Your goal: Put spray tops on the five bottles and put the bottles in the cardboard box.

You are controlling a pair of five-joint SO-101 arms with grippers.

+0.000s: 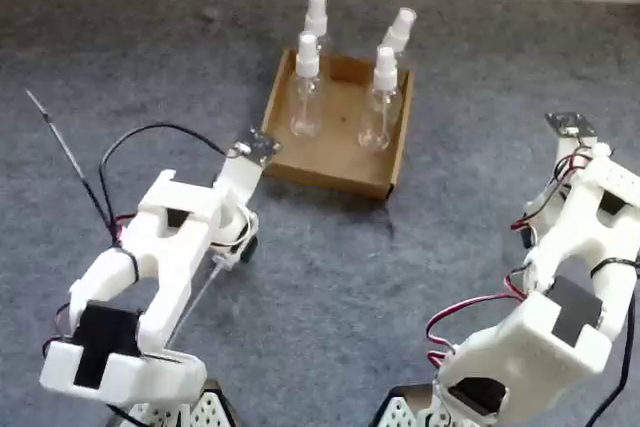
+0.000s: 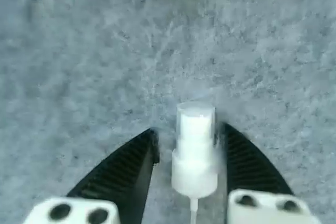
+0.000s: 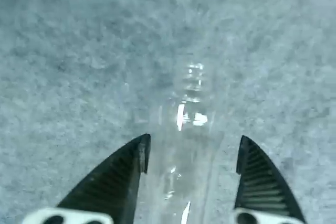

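Last pair of parts ahead of assembly. The left gripper (image 2: 189, 130) has its jaws drawn in on a white spray top (image 2: 194, 153), one at each side of the collar, and is closing on it. The top's long axis runs along the gripper's own line, with the nozzle head away from the wrist and the thin dip tube (image 2: 193, 211) leading back toward it. The right gripper (image 3: 194, 139) has its jaws spread wider than a clear bottle (image 3: 184, 150) that lies lengthwise between them, not yet gripped, its bare threaded neck (image 3: 194, 80) pointing away from the wrist. In the high view the two arms stand well apart over the grey table (image 1: 90, 57). The left arm's wrist is just beside the near corner of the cardboard box (image 1: 330, 172), and the right arm is farther off to the side. The coming move probably turns on bringing tube end and open neck onto one axis. As it lies, the tube points back into the left gripper, so one part would likely need turning before they can meet. The box holds two upright capped bottles, a first bottle (image 1: 305, 97) toward the left arm's side and a second bottle (image 1: 378, 112) toward the right arm's. A third bottle (image 1: 317, 15) and a fourth bottle (image 1: 400, 27), both capped, stand at the far wall; whether inside it or just behind cannot be told.
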